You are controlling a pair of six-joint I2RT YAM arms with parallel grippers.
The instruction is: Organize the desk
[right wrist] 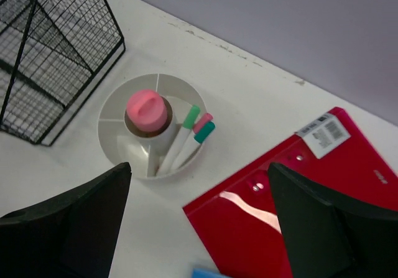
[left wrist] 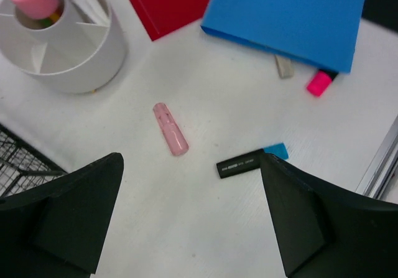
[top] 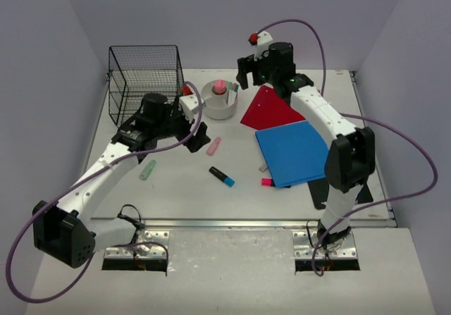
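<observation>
Desk (top: pixel 176 195) sits off-white between the lavender walls, stationery scattered across it. Left gripper (left wrist: pixel 191 166) hangs over the middle, jaws spread wide, nothing between them. Below it lies a pink highlighter (left wrist: pixel 170 129), with a black marker (left wrist: pixel 239 164) with a blue cap near it. Right gripper (right wrist: pixel 199 169) hovers at the back, also gaping and empty, above the round white organizer (right wrist: pixel 112 138), which holds a pink-capped bottle (right wrist: pixel 147 111) and what look like three pens (right wrist: pixel 185 135). Red folder (right wrist: pixel 311 216) lies beside the organizer, blue folder (left wrist: pixel 292 17) against it. Wire basket (top: pixel 144 75) stands back left, and a green highlighter (top: pixel 147 170) lies by the left arm.
</observation>
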